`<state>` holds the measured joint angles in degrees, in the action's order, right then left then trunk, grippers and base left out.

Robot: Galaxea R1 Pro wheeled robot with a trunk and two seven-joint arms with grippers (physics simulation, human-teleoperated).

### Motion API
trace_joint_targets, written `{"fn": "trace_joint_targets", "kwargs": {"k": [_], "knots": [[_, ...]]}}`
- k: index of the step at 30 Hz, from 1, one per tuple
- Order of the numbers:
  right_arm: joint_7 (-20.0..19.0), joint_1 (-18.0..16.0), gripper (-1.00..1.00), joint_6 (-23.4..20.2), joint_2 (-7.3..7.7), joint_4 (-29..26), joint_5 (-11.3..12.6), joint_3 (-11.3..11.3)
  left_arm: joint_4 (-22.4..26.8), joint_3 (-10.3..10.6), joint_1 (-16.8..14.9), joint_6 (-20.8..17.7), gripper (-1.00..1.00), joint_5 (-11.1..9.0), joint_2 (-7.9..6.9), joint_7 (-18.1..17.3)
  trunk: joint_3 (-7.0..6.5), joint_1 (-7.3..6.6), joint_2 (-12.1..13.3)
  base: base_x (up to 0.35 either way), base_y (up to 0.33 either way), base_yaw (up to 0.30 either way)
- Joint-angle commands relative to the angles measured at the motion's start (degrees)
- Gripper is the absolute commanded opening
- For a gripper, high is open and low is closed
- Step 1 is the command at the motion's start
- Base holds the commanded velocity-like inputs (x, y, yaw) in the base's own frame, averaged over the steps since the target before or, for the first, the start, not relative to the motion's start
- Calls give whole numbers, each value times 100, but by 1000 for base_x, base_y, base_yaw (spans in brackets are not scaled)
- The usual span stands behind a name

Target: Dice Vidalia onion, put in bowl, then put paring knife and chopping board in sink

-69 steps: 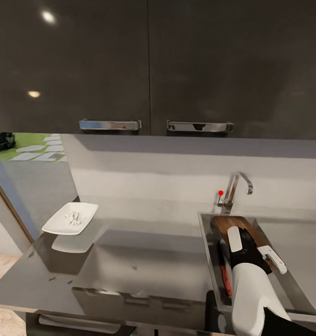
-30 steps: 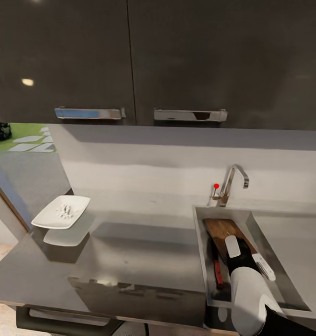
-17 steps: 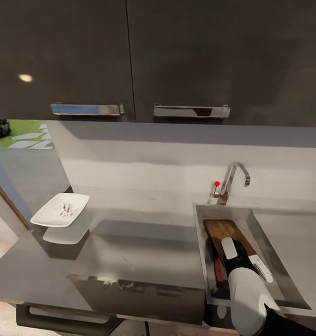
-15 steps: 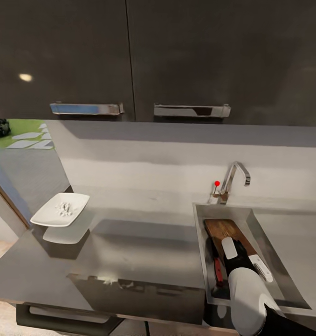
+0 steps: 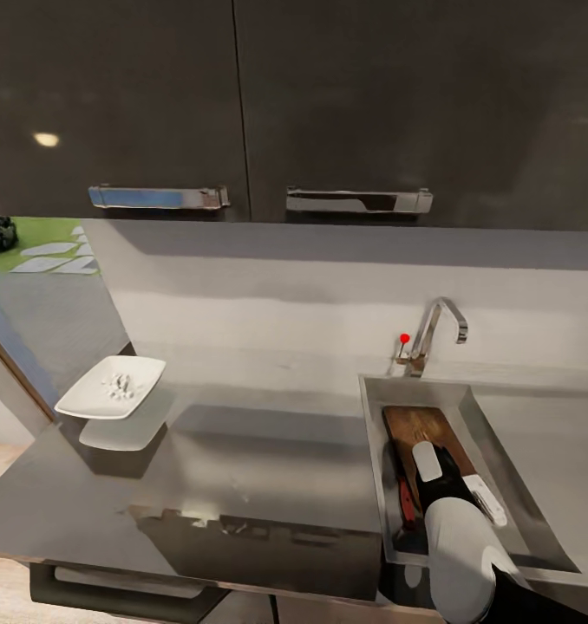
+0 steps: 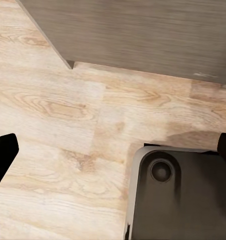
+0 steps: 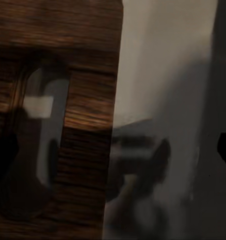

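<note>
Grey desk (image 5: 242, 468) carries the bowl (image 5: 110, 386) of diced onion (image 5: 118, 384), far from your right hand (image 5: 450, 472), which hangs spread, ungripping, over the chopping board (image 5: 420, 429) in the sink (image 5: 493, 433), paring knife (image 5: 406, 504) beside; no readable writing.

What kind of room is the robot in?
It looks like a kitchen. There is a steel sink with a chrome tap, a grey countertop holding a white bowl, and dark wall cabinets above.

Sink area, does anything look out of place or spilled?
Nothing spilled. The board lies in the sink with the knife beside it, as intended. The diced onion sits in the bowl.
</note>
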<state>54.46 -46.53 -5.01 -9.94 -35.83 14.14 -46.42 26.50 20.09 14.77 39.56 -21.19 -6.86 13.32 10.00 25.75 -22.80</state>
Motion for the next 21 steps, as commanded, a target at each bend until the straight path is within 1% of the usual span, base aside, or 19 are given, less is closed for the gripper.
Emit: {"fn": "trace_joint_targets", "kwargs": {"k": [1, 8, 10, 11, 12, 13, 15, 17, 18, 19, 20, 21], "knots": [[12, -5, 100, -53, -6, -17, -8, -18, 13, 48, 0, 8, 100, -26, -8, 48, 11, 4, -12, 0, 0, 0], [3, -5, 100, -49, -6, -93, -11, 6, 13, 48, 0, 8, 100, -26, -8, 48, 11, 4, -12, 0, 0, 0], [13, -5, 100, -51, -6, -216, -12, 85, 13, 47, 0, 8, 100, -26, -8, 48, 11, 4, -12, 0, 0, 0], [21, -5, 100, -57, -6, -355, -10, 170, 13, 47, 0, 8, 100, -26, -8, 48, 11, 4, -12, 0, 0, 0], [29, -5, 100, -73, -6, -544, -9, 291, 13, 47, 0, 8, 100, -26, -8, 48, 11, 4, -12, 0, 0, 0], [48, -5, 100, -151, -6, -1030, -8, 633, 13, 47, 0, 8, 100, -26, -8, 48, 11, 4, -12, 0, 0, 0], [66, -5, 100, -406, -6, -1560, -8, 975, 13, 47, 0, 8, 100, -26, -8, 48, 11, 4, -12, 0, 0, 0], [72, -5, 100, -951, -6, -2097, -5, 1277, 13, 47, 0, 8, 100, -26, -8, 48, 11, 4, -12, -61, 0, 0], [71, -5, 100, -1119, -6, -2219, -2, 1342, 13, 47, 0, 8, 100, -26, -8, 48, 11, 4, -12, -137, 0, 0], [67, -5, 100, -1454, -6, -2448, 7, 1456, 13, 47, 0, 8, 100, -26, -8, 48, 11, 4, -12, -209, 0, 0], [59, -5, 100, -1891, -6, -2762, 21, 1624, 11, 49, 0, 8, 100, -26, -8, 48, 11, 4, -12, -272, 0, 0], [55, -5, 100, -2113, -6, -2934, 27, 1760, 9, 48, 0, 8, 100, -26, -8, 48, 11, 4, -12, -296, 0, 0]]}}
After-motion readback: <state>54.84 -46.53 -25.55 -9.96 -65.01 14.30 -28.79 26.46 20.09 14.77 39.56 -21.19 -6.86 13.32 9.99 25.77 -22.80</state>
